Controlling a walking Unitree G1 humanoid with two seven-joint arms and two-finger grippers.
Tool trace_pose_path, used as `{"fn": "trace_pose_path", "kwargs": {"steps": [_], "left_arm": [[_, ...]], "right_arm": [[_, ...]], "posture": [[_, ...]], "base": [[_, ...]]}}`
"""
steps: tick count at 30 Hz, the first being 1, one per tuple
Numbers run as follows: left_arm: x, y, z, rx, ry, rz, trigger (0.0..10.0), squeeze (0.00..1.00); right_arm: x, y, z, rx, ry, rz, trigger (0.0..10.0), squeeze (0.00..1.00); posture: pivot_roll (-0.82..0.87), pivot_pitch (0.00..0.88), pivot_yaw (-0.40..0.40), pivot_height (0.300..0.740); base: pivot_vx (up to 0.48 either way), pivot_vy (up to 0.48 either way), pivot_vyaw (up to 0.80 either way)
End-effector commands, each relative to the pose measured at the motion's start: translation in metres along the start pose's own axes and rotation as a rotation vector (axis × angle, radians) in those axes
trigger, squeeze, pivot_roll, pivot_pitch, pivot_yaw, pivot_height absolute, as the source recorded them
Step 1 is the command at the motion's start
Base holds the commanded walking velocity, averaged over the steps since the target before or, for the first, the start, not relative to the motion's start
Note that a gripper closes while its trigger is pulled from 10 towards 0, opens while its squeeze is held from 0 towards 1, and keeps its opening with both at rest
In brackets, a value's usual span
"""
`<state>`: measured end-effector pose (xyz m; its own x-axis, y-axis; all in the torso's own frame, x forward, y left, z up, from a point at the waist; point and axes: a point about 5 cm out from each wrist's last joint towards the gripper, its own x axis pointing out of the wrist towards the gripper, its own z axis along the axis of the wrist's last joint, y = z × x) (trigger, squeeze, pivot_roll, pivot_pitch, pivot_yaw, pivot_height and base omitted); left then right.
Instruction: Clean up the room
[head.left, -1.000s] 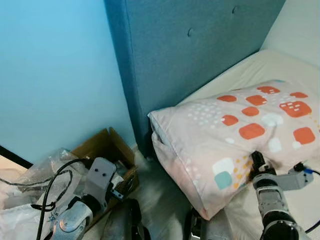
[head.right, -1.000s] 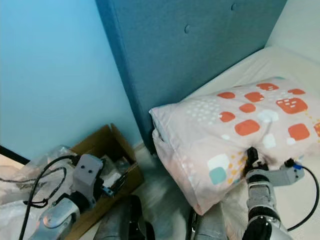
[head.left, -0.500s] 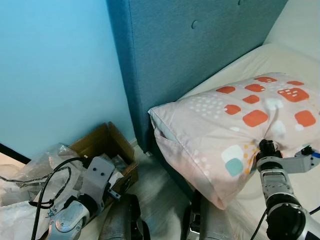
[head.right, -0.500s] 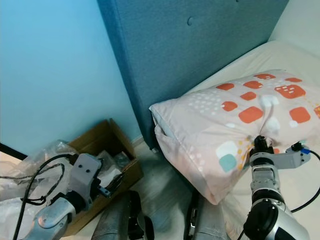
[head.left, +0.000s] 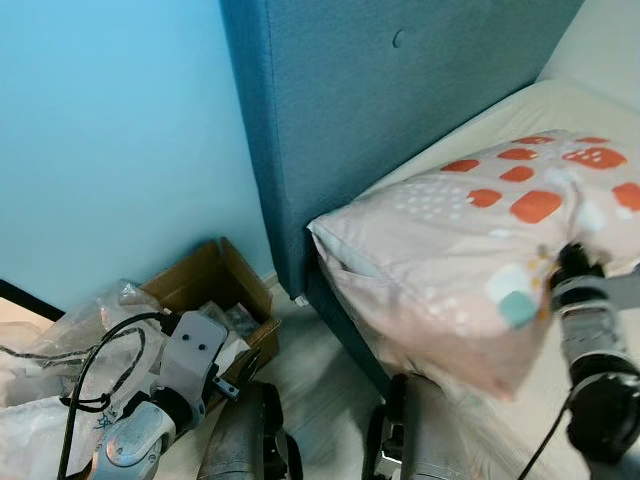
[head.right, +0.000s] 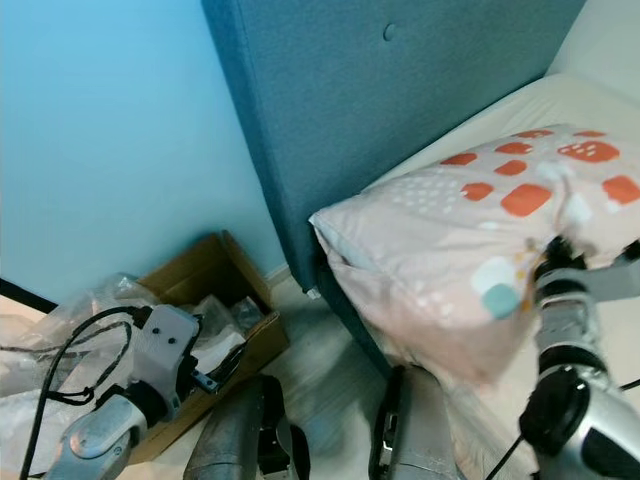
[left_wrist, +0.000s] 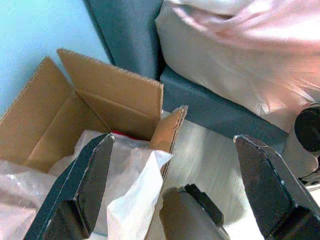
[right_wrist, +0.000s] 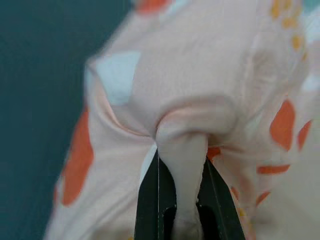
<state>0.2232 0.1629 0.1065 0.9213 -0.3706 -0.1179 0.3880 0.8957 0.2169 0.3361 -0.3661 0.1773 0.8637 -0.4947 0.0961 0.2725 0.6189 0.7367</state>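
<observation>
Headboard (head.left: 400, 130), teal and button-tufted, upright beyond the right pincer (right_wrist: 179, 197), against a light blue wall (head.left: 110, 140). Mattress (head.left: 600, 100) in cream, stretching away past the right pincer toward the headboard's base. Pillow (head.left: 470, 250), pale pink with orange and teal squares, lying at the mattress edge just beside the headboard, its near corner over the mattress; one fold of the pillowcase gathered and pinched tight between the right pincer's two black fingers (right_wrist: 150, 200), clamped on the cloth, with the rest of the pillow bulging directly ahead of the fingertips. Cardboard box (left_wrist: 75, 120), flaps open, on the floor straight ahead of the left pincer (left_wrist: 175, 185), close to the headboard's foot; white crumpled plastic wrapping (left_wrist: 130, 175) inside, nearest the fingers. Left pincer hanging low over the box, fingers (left_wrist: 85, 185) spread wide apart, touching nothing. More clear plastic sheeting (head.left: 60, 340) heaped outward of the left arm, with a black cable (head.left: 100, 360) looping across it.
</observation>
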Motion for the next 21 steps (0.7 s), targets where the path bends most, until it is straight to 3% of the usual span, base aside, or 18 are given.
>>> {"fn": "trace_pose_path", "kwargs": {"steps": [1, 7, 11, 12, 13, 14, 16, 17, 18, 19, 21], "left_arm": [[-0.006, 0.0, -0.007, 0.009, 0.047, -0.001, 10.0, 0.0], [-0.007, 0.0, -0.007, 0.007, 0.051, -0.001, 10.0, 0.0], [-0.007, -0.002, -0.008, 0.005, 0.056, -0.003, 10.0, 0.0], [-0.007, -0.003, -0.009, 0.004, 0.058, -0.004, 10.0, 0.0], [-0.006, -0.004, -0.009, 0.001, 0.059, -0.006, 10.0, 0.0], [-0.005, -0.005, -0.009, 0.0, 0.059, -0.009, 10.0, 0.0], [-0.005, -0.005, -0.009, 0.0, 0.059, -0.009, 10.0, 0.0], [-0.004, -0.007, -0.01, -0.003, 0.06, -0.012, 10.0, 0.0], [-0.003, -0.007, -0.01, -0.003, 0.06, -0.012, 10.0, 0.0], [-0.002, -0.006, -0.009, -0.004, 0.058, -0.012, 10.0, 0.0], [-0.001, -0.005, -0.008, -0.004, 0.052, -0.009, 10.0, 0.0]], "right_arm": [[0.003, 0.004, 0.016, -0.016, -0.073, 0.022, 0.0, 0.0], [0.005, 0.012, 0.011, -0.058, -0.046, 0.064, 0.0, 0.0], [-0.001, 0.007, -0.009, -0.12, 0.037, 0.056, 0.0, 0.0], [-0.006, 0.002, -0.023, -0.143, 0.088, 0.044, 0.9, 0.0], [-0.015, -0.009, -0.042, -0.175, 0.154, 0.004, 10.0, 0.0], [-0.023, -0.019, -0.056, -0.205, 0.2, -0.037, 10.0, 0.0], [-0.023, -0.019, -0.056, -0.205, 0.2, -0.037, 10.0, 0.0], [-0.033, -0.032, -0.067, -0.257, 0.235, -0.092, 10.0, 0.82], [-0.034, -0.034, -0.067, -0.279, 0.235, -0.104, 10.0, 0.82], [-0.034, -0.035, -0.063, -0.296, 0.216, -0.11, 10.0, 1.0], [-0.031, -0.034, -0.055, -0.323, 0.173, -0.108, 10.0, 1.0]], "posture": [[0.22, 0.37, 0.02, 0.605], [0.22, 0.372, 0.018, 0.605], [0.21, 0.37, 0.015, 0.605], [0.21, 0.37, 0.014, 0.605], [0.21, 0.369, 0.014, 0.605], [0.21, 0.365, 0.017, 0.605], [0.21, 0.365, 0.017, 0.605], [0.21, 0.356, 0.018, 0.605], [0.21, 0.356, 0.018, 0.605], [0.21, 0.352, 0.018, 0.605], [0.21, 0.346, 0.019, 0.605]], "base": [[0.0, 0.0, 0.0], [0.0, 0.0, 0.0], [0.0, 0.0, 0.0], [0.0, 0.0, 0.0], [0.0, 0.0, 0.0], [0.0, 0.0, 0.0], [0.0, 0.0, 0.0], [0.0, 0.0, 0.0], [0.0, 0.0, 0.0], [0.0, 0.0, 0.0], [0.0, 0.0, 0.0]]}}
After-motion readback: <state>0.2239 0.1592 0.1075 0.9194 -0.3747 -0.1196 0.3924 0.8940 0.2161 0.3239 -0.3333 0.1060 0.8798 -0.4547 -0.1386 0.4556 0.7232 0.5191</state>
